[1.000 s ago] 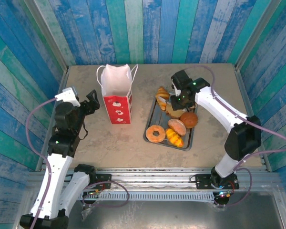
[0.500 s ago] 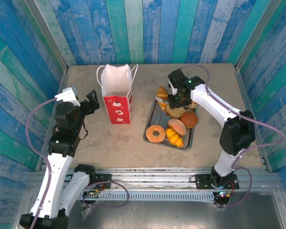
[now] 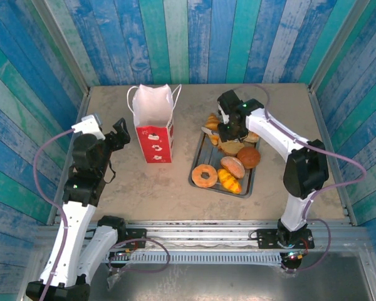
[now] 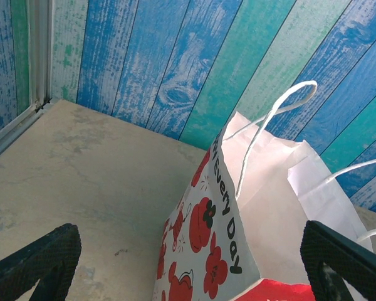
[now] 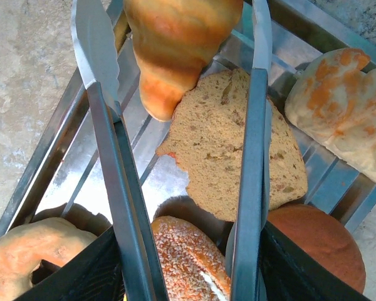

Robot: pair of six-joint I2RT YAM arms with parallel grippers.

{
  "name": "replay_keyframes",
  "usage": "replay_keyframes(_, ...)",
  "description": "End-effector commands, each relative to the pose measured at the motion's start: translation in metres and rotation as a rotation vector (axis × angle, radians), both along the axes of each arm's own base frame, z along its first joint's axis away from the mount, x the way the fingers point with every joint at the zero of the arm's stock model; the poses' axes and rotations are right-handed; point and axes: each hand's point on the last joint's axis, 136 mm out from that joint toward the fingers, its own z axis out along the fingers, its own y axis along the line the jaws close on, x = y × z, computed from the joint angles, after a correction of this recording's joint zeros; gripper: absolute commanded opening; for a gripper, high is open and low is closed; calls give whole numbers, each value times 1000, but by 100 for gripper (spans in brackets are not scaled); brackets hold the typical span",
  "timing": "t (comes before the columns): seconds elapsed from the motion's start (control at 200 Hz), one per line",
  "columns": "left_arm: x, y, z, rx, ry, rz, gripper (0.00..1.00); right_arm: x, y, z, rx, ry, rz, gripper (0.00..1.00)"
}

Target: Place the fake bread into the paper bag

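My right gripper (image 3: 229,128) is part open, holding the metal tongs (image 5: 106,157) over the grey tray (image 3: 202,150). The tong blades stand on either side of a croissant (image 5: 175,44), at the tray's far end (image 3: 212,122); whether they pinch it I cannot tell. Other fake bread lies in the tray: a bread slice (image 5: 238,144), a sesame bun (image 5: 188,257), a brown bun (image 3: 249,157), a ring donut (image 3: 205,175) and a yellow twisted roll (image 3: 229,180). The paper bag (image 3: 153,128) stands upright with its mouth open. My left gripper (image 3: 120,135) is open just left of the bag (image 4: 238,238).
Blue plank walls close in the table on three sides. A pale roll (image 5: 344,106) rests at the tray's far right edge. Bare tabletop lies between the bag and the tray (image 5: 81,169), and in front of both.
The right arm has carried the tongs left and farther along the tray, bringing the blades around the croissant. The left arm and the bag have not moved.
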Motion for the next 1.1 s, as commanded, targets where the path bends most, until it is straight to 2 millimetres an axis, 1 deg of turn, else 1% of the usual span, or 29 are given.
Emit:
replay_keyframes(0.0, -2, 4, -6, 23, 17, 15, 94, 8, 2, 1, 0, -13, 6, 53)
replay_keyframes(0.235, -2, 4, -5, 23, 12, 18, 94, 8, -1, -4, -17, -8, 8, 52)
replay_keyframes(0.486, -2, 6, -2, 23, 7, 24, 94, 8, -1, -6, -22, -4, 5, 49)
replay_keyframes(0.621, -2, 6, 0, 17, 9, 29, 94, 8, -1, -5, -16, -13, -2, 45)
replay_keyframes(0.866, -2, 6, 2, -8, 17, 37, 94, 8, -2, 8, 15, -63, -20, 38)
replay_keyframes(1.092, 4, 2, 3, -51, 27, 22, 94, 8, -1, 32, 82, -155, -44, 35)
